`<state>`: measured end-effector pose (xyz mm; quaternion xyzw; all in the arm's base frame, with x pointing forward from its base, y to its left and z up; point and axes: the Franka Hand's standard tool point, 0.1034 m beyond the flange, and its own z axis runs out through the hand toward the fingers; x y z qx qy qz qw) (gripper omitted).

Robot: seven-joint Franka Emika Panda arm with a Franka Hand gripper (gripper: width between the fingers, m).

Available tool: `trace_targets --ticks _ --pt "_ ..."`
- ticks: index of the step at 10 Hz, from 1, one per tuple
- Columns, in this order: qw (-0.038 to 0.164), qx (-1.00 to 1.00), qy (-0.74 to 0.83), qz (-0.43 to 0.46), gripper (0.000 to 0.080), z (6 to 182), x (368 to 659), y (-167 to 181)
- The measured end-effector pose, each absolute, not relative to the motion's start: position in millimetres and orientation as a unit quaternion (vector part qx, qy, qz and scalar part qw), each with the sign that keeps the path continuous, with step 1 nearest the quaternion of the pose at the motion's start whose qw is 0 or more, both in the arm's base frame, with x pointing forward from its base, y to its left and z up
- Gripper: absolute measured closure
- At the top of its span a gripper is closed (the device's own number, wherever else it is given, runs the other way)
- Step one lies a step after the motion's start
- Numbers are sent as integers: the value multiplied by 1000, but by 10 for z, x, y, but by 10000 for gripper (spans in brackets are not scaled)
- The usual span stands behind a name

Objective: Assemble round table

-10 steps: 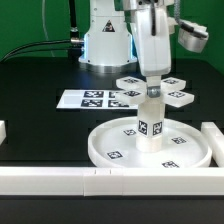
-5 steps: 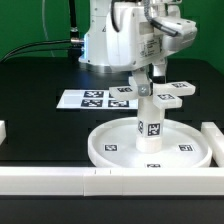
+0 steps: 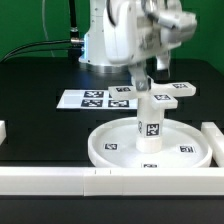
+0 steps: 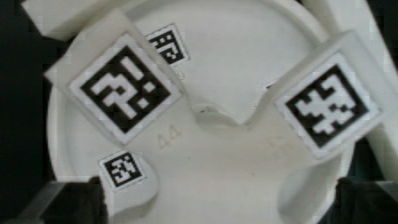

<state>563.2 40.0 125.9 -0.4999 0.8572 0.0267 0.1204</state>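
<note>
The round disc (image 3: 110, 143) lies on the black table near the front. The short leg (image 3: 148, 122) stands upright on its central hub, tags facing the camera. My gripper (image 3: 142, 80) hangs tilted just above the leg's top, open and holding nothing. The cross-shaped foot (image 3: 170, 95) sits on top of the upright leg. In the wrist view two of the foot's tagged arms (image 4: 116, 88) fill the middle, with the disc (image 4: 231, 170) and its small tags around them. My gripper (image 4: 217, 200) is open, with dark fingers (image 4: 71, 200) far apart over the white surface.
The marker board (image 3: 90, 98) lies at the exterior view's left behind the disc. A long white bar (image 3: 60, 180) runs along the front edge, and another (image 3: 214, 138) stands at the right. The robot base (image 3: 105, 40) is at the back.
My gripper has let go of the cross-shaped foot, risen off it and tilted. The leg stays upright on the disc's hub.
</note>
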Motion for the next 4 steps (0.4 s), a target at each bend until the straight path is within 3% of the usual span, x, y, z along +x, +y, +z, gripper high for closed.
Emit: trace_targets --ticks 1,4 --pt "130 -504 854 26 153 1356 5641 403" --pt "126 -510 850 27 151 1307 5629 415"
